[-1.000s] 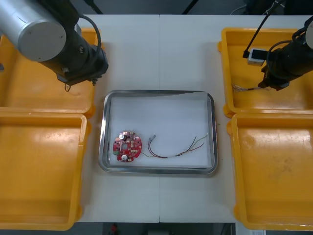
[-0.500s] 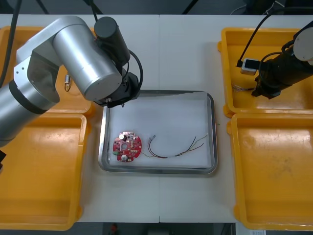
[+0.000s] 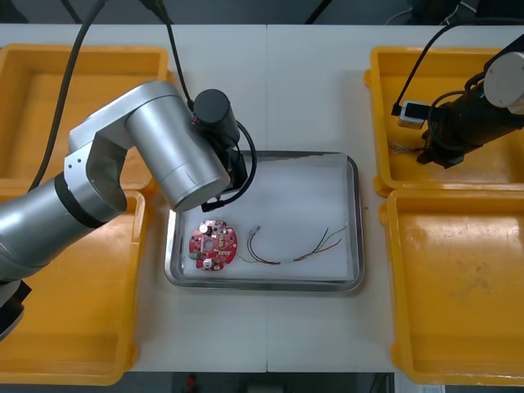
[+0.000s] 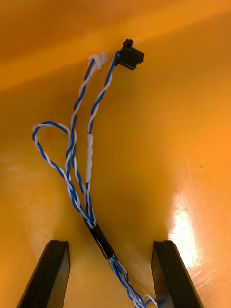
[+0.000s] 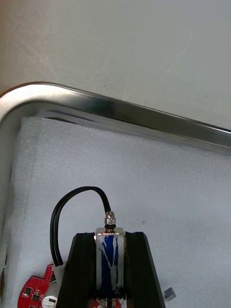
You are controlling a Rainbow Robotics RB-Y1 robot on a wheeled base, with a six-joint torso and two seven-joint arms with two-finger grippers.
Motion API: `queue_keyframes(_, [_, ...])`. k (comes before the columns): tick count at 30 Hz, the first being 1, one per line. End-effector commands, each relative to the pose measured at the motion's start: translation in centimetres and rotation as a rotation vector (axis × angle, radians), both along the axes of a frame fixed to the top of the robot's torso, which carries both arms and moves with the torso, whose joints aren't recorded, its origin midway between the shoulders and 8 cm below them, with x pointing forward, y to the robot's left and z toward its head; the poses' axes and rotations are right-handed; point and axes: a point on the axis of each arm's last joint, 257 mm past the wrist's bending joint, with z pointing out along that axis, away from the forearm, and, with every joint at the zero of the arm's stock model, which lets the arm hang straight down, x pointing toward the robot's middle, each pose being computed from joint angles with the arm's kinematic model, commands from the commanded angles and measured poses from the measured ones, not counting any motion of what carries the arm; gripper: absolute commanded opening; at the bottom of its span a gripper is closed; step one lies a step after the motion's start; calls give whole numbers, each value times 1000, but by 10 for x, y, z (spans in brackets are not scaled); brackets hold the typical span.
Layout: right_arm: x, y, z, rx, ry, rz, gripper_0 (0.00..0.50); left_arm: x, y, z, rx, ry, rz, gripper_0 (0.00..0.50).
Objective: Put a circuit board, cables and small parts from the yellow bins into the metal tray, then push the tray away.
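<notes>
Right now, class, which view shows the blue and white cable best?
The right wrist view: the blue and white cable lies in the yellow bin, twists and black plug plain, running into the open right pincer. The front view gives a faint strand beside that pincer; the left wrist view faces the metal tray.

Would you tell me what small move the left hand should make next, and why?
Probably lower slightly and open: the left hand is shut on a small metal part with a black cable, over the white-lined metal tray, beside the red circuit board. The right hand hovers open over the blue and white cable in a yellow bin.
</notes>
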Motion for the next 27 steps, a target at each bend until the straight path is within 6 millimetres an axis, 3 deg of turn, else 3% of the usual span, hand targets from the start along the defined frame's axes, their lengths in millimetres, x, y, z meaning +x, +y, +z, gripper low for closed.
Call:
queue_keyframes(1, [7,19,8,24,-8,-6,377,-8,-24,-9,-24,-26,-21,0])
queue_keyframes(2, [7,20,8,28,-8,-8,332,-8,-24,-10,-26,-26,-20,0])
queue_keyframes(3, [7,19,8,26,-7,-7,198,-8,-26,-11,-32,-25,-18,0])
queue_keyframes(6, [7,20,8,31,-6,-10,2,-6,-27,-14,-35,-41,-13,0])
queue_keyframes(15, [6,19,13,57,-4,-18,0,6,-23,-28,-31,-53,13,0])
queue_keyframes(22, [8,1,38,61,-30,-30,0,10,-19,-39,-13,-65,17,22])
queue_keyframes(23, [7,-4,50,65,-30,-32,0,10,-20,-38,-15,-67,16,67])
queue_keyframes(24, [7,-4,50,65,-30,-32,0,10,-20,-38,-15,-67,16,67])
queue_keyframes(25, [4,-8,61,73,-27,-34,0,12,-20,-36,-14,-74,13,187])
queue_keyframes(26, [2,-10,69,77,-26,-32,0,13,-19,-36,-11,-79,11,262])
queue_keyframes(27, [2,-11,73,81,-26,-32,0,13,-19,-36,-12,-80,11,285])
